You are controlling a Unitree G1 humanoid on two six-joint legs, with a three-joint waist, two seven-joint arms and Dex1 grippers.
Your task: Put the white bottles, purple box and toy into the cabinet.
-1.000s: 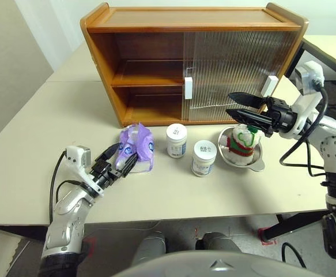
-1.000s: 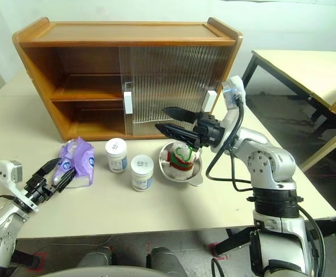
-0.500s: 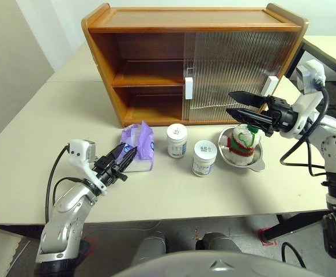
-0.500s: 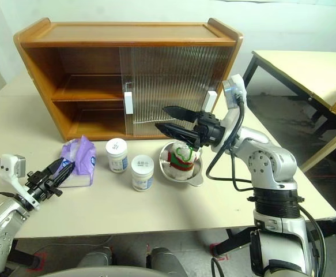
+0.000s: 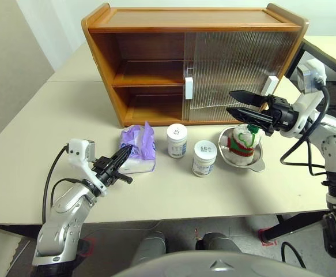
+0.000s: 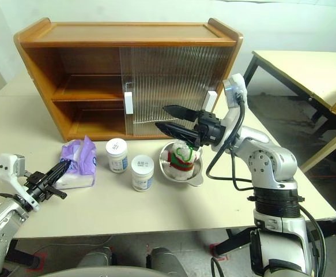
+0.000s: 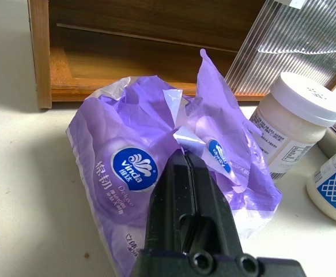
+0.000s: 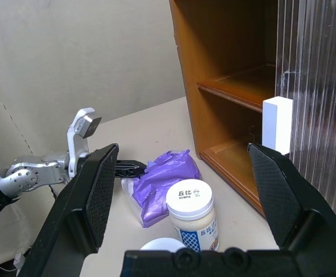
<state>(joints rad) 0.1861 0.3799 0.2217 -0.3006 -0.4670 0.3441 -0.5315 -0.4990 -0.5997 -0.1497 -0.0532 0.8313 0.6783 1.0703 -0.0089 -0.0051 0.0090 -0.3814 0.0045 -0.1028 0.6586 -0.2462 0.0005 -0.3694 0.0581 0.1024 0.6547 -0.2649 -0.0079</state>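
Cabinet point(image 5: 156, 69) shelves sit empty at frame top; bottles point(image 5: 177, 140), toy point(image 5: 244, 141) and box point(image 5: 138, 150) remain on the table point(image 5: 29, 144), left jaws pinching the box, right jaws spread.

A plain test room or lab: bare pale walls, a cream table point(image 5: 29, 144), a second table point(image 6: 306, 69) at 2 o'clock.

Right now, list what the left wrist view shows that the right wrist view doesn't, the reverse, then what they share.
Left wrist view: the blue logo on the purple tissue pack. Right wrist view: the open right claw and the white door handle. Both: the pack, the left claw at it, a white jar, the cabinet with its lower shelf.
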